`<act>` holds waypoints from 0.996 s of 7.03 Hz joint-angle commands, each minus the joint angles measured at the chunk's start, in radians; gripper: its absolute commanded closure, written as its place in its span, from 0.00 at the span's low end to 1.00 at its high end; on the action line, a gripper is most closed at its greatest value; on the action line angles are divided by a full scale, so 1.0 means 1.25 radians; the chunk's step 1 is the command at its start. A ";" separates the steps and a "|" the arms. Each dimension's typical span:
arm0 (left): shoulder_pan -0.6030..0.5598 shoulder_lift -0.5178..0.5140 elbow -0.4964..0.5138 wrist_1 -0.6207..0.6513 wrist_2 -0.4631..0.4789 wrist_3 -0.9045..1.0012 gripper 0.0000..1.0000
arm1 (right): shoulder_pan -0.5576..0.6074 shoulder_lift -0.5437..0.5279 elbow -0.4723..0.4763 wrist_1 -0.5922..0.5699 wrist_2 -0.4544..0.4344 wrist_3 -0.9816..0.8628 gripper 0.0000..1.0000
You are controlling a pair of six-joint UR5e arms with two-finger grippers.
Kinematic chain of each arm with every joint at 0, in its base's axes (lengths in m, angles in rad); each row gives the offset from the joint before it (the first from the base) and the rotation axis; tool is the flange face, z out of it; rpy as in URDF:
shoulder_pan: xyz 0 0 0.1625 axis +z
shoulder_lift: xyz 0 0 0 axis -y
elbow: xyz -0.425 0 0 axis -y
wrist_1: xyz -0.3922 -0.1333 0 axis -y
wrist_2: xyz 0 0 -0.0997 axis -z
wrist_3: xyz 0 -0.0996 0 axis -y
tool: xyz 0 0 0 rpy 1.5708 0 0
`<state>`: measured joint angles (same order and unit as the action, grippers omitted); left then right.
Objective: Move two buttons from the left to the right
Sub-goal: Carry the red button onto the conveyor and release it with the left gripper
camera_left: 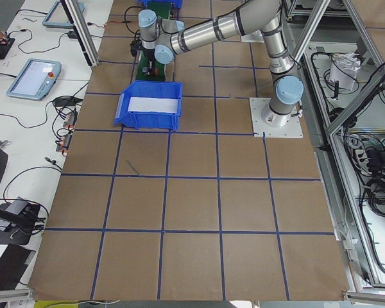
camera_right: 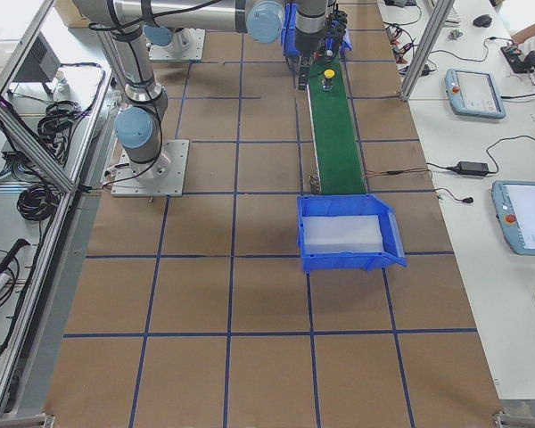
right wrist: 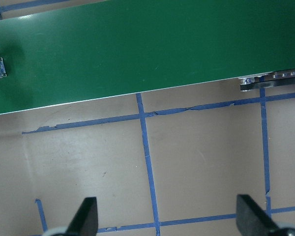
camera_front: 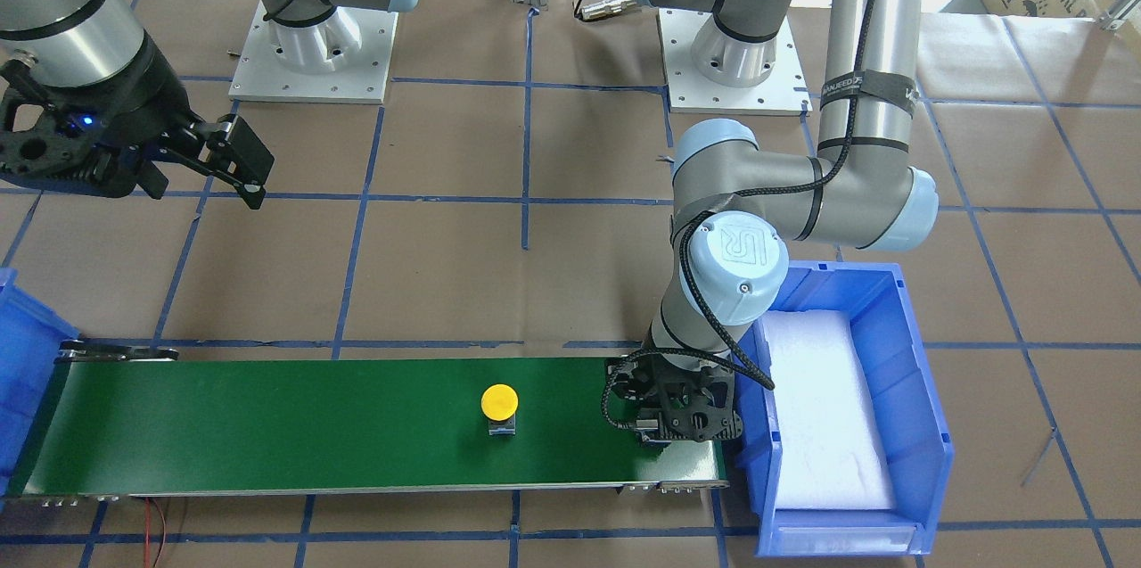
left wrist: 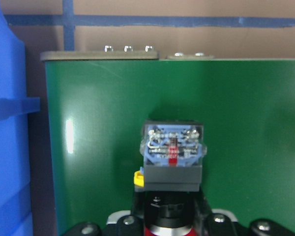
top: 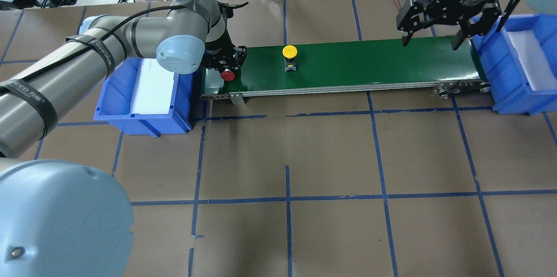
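The yellow button (top: pixel 290 52) stands upright on the green conveyor belt (top: pixel 370 64), left of its middle; it also shows in the front view (camera_front: pixel 499 401). My left gripper (top: pixel 224 61) is low over the belt's left end, opening to let go of the red button (top: pixel 227 75). In the left wrist view the red button's grey body (left wrist: pixel 173 157) sticks out ahead of the jaws over the belt. My right gripper (top: pixel 430 42) hangs open and empty above the belt's right end; its fingertips (right wrist: pixel 86 216) frame bare table in the right wrist view.
A blue bin with white padding (top: pixel 143 116) sits at the belt's left end, beside my left arm. A second blue bin (top: pixel 513 94) sits at the right end. The brown table (top: pixel 287 159) carries blue tape lines.
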<state>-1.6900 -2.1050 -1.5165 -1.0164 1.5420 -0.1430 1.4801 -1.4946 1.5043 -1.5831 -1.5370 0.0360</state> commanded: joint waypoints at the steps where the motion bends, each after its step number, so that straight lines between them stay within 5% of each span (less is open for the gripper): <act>1: 0.008 0.002 0.006 0.018 0.003 -0.001 0.00 | 0.007 -0.006 0.000 0.000 0.001 0.002 0.00; 3: 0.007 0.090 -0.002 -0.047 0.001 0.000 0.00 | 0.022 0.002 0.000 0.018 0.001 -0.015 0.00; 7: -0.005 0.412 -0.038 -0.333 -0.010 0.006 0.00 | 0.020 0.047 0.001 -0.058 0.059 -0.019 0.00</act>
<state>-1.6893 -1.6891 -1.5427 -1.3548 1.5382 -0.1364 1.5052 -1.4626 1.4947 -1.5968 -1.4960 0.0148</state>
